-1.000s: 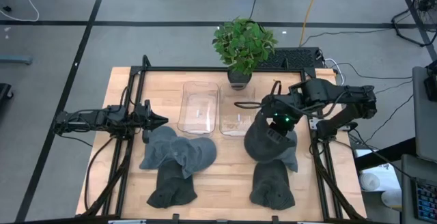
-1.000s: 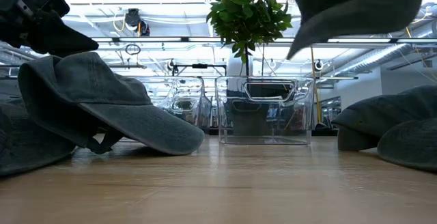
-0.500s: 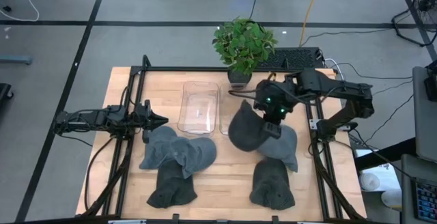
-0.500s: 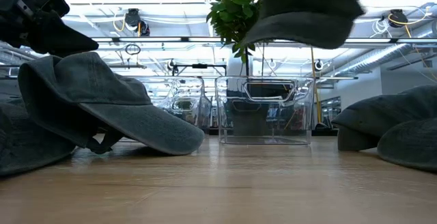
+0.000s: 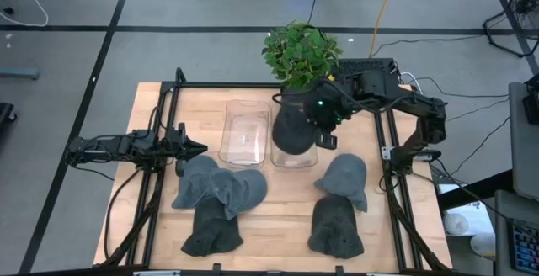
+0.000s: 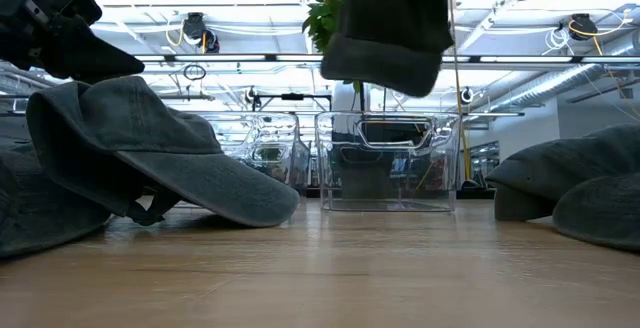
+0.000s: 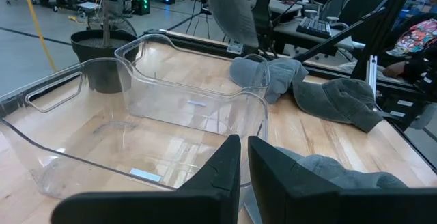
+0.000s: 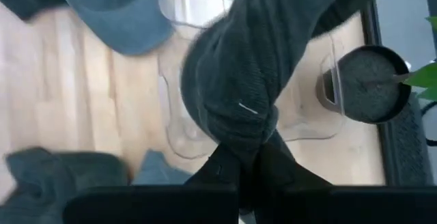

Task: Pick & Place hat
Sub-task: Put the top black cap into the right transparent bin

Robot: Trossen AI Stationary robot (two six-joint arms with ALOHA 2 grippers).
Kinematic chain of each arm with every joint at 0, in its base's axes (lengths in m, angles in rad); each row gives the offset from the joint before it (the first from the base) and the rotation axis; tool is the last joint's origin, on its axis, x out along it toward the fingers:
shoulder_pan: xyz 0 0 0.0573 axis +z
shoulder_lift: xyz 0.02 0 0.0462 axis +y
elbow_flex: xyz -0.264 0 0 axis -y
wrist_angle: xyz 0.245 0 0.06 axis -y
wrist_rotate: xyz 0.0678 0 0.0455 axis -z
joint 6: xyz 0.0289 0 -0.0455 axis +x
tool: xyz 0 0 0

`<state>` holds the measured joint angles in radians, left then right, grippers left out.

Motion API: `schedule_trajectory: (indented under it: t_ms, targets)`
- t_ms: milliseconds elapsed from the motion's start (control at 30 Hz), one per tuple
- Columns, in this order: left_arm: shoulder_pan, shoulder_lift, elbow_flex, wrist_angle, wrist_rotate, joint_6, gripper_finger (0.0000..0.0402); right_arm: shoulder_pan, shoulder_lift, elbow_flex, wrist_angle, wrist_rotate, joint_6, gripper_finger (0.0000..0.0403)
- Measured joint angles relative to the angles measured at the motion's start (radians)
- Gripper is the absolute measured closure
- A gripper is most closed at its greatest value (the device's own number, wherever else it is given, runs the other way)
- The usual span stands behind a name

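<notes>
Hat pinched in right hand, dangling above right clear bin at far middle of tabletop, likely for dropping in; left hand clenched, empty, parked left beside spare hats.

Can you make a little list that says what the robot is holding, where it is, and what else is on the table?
held thing: a dark hat, pinched by the right gripper
where the hat is: hanging in the air above the clear bin on the right
other bin: a second clear bin beside it, nothing seen inside
left gripper: shut, holding nothing, waiting at the left side of the table
hats on the table: three on the left, two on the right
plant: in a pot at the far edge
</notes>
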<state>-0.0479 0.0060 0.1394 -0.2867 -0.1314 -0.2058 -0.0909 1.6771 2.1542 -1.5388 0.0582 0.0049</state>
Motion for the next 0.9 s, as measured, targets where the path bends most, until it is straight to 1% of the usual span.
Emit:
schedule_trajectory:
  t_ms: [67,100,200,267,500,800,900]
  targets:
    - [0.000,0.000,0.000,0.000,0.000,0.000,0.0366,-0.008,0.014,0.004,-0.013,0.005,-0.027,0.0403]
    - [0.000,0.000,0.000,0.000,0.000,0.000,0.0366,-0.011,0.019,0.004,-0.020,0.026,-0.039,0.0403]
    - [0.000,0.000,0.000,0.000,0.000,0.000,0.0366,-0.014,0.035,0.005,-0.035,0.134,-0.069,0.0403]
    - [0.000,0.000,0.000,0.000,0.000,0.000,0.0366,-0.015,0.041,0.005,-0.032,0.177,-0.087,0.0403]
    - [0.000,0.000,0.000,0.000,0.000,0.000,0.0366,-0.017,0.084,0.005,-0.029,0.185,-0.123,0.0403]
    - [0.000,0.000,0.000,0.000,0.000,0.000,0.0366,-0.034,0.141,-0.018,0.015,0.280,-0.145,0.0403]
    - [0.000,0.000,0.000,0.000,0.000,0.000,0.0366,-0.041,0.171,-0.019,0.027,0.285,-0.160,0.0403]
